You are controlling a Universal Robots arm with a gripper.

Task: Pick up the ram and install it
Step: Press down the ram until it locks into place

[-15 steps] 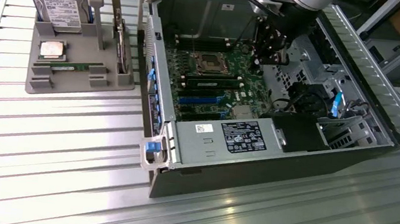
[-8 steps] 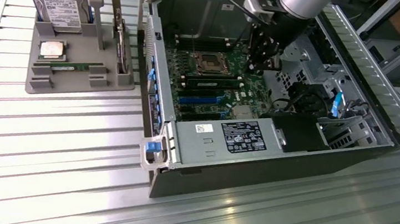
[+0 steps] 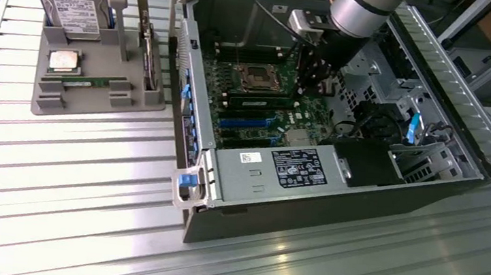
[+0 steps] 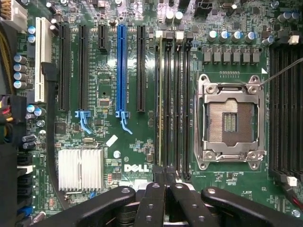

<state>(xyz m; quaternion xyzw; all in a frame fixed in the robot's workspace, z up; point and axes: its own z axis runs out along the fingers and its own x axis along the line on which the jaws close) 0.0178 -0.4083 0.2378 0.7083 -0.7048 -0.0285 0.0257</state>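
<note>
Wrist view: gripper (image 4: 164,189) jaws shut w/ nothing held, over motherboard (image 4: 109,156) RAM slots (image 4: 173,104).

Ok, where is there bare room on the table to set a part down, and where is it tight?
Bare table lies in front of the grey fixture, at the exterior view's left, and along the near side of the computer case. Tight: inside the case, where the shut tool hangs over the memory slots beside the processor socket.
</note>
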